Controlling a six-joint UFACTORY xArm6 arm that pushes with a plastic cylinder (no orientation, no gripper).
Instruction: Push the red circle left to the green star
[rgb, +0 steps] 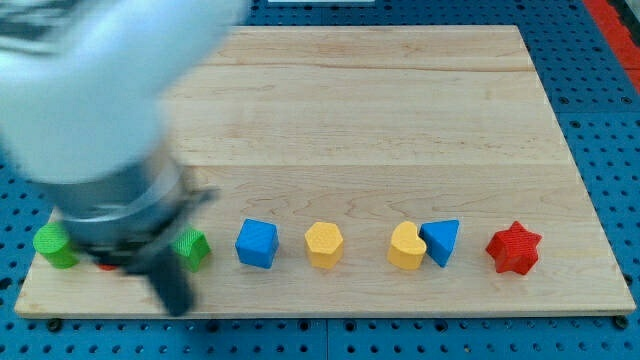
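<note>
The tip (178, 303) is seen by the surface's (400, 110) bottom edge; the red circle (106, 266) is mostly hidden; a blurred pincer's shown.

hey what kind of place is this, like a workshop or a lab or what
Most likely a robotics lab bench. A light wooden board lies on a blue perforated base, the kind used for mounting equipment. A row of small coloured blocks, such as the red star and blue cube, lines its near edge, and a blurred robot arm looms over the left.
</note>
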